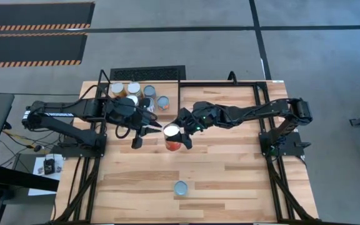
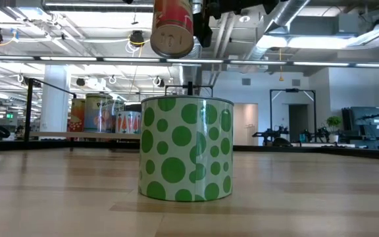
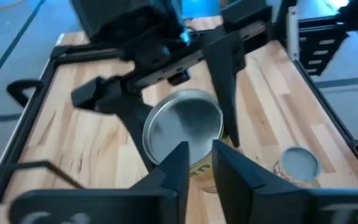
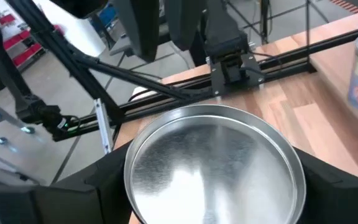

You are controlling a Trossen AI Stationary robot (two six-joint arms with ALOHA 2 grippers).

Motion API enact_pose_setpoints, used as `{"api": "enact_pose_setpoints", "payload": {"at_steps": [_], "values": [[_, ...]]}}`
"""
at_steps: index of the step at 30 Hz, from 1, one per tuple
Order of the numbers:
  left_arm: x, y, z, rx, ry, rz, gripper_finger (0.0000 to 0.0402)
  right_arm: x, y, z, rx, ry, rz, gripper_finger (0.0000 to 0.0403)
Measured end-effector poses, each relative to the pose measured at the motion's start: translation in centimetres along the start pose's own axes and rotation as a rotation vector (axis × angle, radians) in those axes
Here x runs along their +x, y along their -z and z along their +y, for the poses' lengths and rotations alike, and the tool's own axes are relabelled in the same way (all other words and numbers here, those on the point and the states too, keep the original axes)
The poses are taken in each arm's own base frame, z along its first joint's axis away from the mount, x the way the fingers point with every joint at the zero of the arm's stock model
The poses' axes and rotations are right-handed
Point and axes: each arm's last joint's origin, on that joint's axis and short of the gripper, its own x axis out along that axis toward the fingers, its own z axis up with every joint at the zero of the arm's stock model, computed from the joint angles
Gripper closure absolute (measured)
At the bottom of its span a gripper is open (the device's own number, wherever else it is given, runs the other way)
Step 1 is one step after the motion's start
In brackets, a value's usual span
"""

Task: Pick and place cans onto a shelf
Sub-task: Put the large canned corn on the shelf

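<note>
A can (image 1: pixel 174 139) with a silver top and a red side label hangs high above the table's middle, between both grippers. It shows at the top of the low view (image 2: pixel 172 26). My right gripper (image 1: pixel 180 132) comes from the table's right and is shut on it. My left gripper (image 3: pixel 201 152) comes from the left, slightly open, its fingertips at the near rim of the can's top (image 3: pixel 182 127). The shelf (image 1: pixel 170 87) stands at the far left with several cans (image 1: pixel 133 89) on its board. My right gripper holds the can's side wall just below the top rim (image 4: pixel 135 155), one finger (image 3: pixel 229 93) on each of two opposite sides. The fingers come roughly level from the table's right. The can is lifted clear and tilted, its top leaning toward the far edge. My left gripper's fingertips (image 3: pixel 179 163) stand at the rim of the can's top; whether they touch it I cannot tell.
A green-dotted can (image 2: pixel 186 148) stands upright on the plank tabletop near its front edge (image 1: pixel 180 187). Black frame rails (image 1: pixel 261 106) run along the table's sides. Bare wood lies between the raised can and the dotted one.
</note>
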Motion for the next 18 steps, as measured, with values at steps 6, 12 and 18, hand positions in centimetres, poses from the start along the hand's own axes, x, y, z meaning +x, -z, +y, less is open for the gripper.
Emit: {"api": "enact_pose_setpoints", "payload": {"at_steps": [6,12,18], "values": [[0.8,0.0,-0.2,0.075,0.07,0.008,0.0292,0.0,0.1,0.0,-0.002,-0.017,0.009,0.0094],[2.6,0.5,-0.3,0.149,0.118,0.064,0.029,0.0,0.2,0.1,-0.005,-0.035,0.023,0.0094],[3.8,0.7,-0.3,0.199,0.123,0.085,0.0308,0.0,0.0,0.2,-0.011,-0.052,0.045,0.0094]]}}
